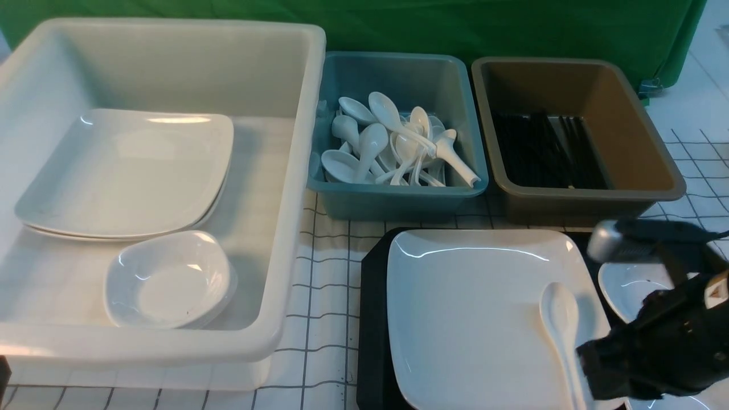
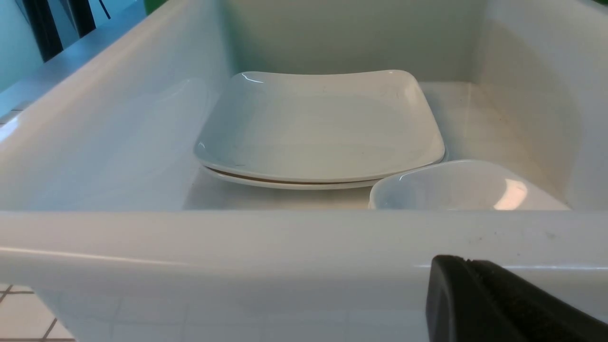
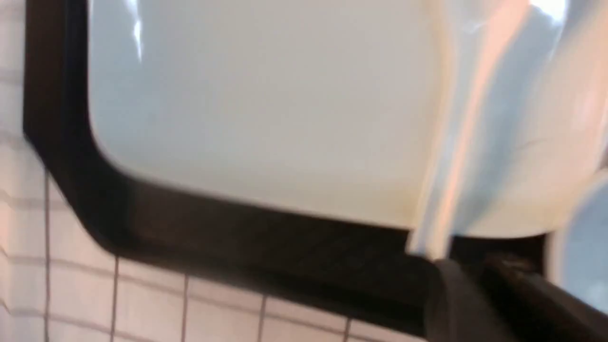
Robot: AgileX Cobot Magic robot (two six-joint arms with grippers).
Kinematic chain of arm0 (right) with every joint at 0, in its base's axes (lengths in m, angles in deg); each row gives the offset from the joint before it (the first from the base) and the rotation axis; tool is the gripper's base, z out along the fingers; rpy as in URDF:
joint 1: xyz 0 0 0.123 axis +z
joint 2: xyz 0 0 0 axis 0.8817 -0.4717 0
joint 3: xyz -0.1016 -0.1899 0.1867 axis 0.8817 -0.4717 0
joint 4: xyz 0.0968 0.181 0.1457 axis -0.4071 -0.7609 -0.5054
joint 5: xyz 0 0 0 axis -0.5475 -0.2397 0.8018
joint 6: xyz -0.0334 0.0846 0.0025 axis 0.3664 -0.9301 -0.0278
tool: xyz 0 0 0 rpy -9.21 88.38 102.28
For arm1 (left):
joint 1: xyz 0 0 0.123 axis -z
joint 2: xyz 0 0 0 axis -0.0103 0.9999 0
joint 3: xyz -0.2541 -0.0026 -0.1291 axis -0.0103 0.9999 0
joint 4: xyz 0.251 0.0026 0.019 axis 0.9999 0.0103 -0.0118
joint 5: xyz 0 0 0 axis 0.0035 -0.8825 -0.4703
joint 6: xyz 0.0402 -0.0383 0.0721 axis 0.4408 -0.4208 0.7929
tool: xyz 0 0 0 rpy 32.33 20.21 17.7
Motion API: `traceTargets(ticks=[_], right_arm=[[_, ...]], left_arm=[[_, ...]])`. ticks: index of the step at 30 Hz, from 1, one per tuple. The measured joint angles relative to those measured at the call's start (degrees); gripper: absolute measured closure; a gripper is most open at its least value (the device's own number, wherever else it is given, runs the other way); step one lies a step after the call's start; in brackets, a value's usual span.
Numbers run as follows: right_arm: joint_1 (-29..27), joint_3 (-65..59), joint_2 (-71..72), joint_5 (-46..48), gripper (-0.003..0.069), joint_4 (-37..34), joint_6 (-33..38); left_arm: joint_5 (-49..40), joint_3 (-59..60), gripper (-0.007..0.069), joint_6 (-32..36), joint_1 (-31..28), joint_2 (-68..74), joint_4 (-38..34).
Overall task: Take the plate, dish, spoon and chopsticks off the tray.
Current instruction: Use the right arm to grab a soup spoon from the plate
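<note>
White grid-patterned cloth [image 1: 327, 285] covers the counter, with the black tray [image 1: 373, 341] at lower right.

On it lie the square plate [image 1: 484, 319] and soup spoon [image 1: 561, 319]; the right pincer [image 3: 468, 275] is near the handle, its grip unclear.

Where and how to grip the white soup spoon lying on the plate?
Probably by the narrow handle of the white glossy soup spoon, jaws across it, coming from above at the robot's own side. The handle is narrow and points that way, its end overhanging the rim of the white square plate; the wide bowl lies flat farther in.
</note>
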Motion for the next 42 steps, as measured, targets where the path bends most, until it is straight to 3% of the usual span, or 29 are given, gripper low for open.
traceTargets(ticks=[1,3,7,18,21,23,26,32,36,42], right_arm=[[2.48,-0.12,-2.09,-1.61,0.0385,2.10,-1.95],[4.15,-0.30,-4.73,-4.58,0.0295,4.89,-5.66],[4.49,-0.41,-9.91,-9.15,0.0194,7.46,-8.06],[4.49,0.60,-19.51,-17.80,0.0174,9.42,-8.47],[4.49,0.62,-19.55,-17.87,0.0230,9.79,-8.47],[4.49,0.62,-19.55,-17.86,0.0366,9.92,-8.34],[4.49,0.68,-19.55,-17.79,0.0511,9.80,-8.07],[4.49,4.06,-20.13,-10.15,0.0501,9.54,-6.82],[4.49,10.93,-18.45,1.91,0.0502,9.50,-4.05],[4.49,23.93,-11.92,5.76,0.0507,9.50,-2.26]], left_arm=[[0.00,0.00,0.0603,0.00,0.00,0.00,0.00],[0.00,0.00,0.0603,-0.05,0.00,0.00,0.00],[0.00,0.00,0.0603,-0.12,0.00,0.00,0.00],[0.00,0.00,0.0603,-0.12,0.00,0.00,0.00],[0.00,0.00,0.0603,-0.12,0.00,0.00,0.00],[0.00,0.00,0.0603,-0.12,0.00,0.00,0.00],[0.00,0.00,0.0603,0.01,0.00,0.00,0.00],[0.00,0.00,0.0603,-0.04,0.00,0.00,0.00],[0.00,0.00,0.0603,-0.04,0.00,0.00,0.00],[0.00,0.00,0.0603,-0.04,0.00,0.00,0.00]])
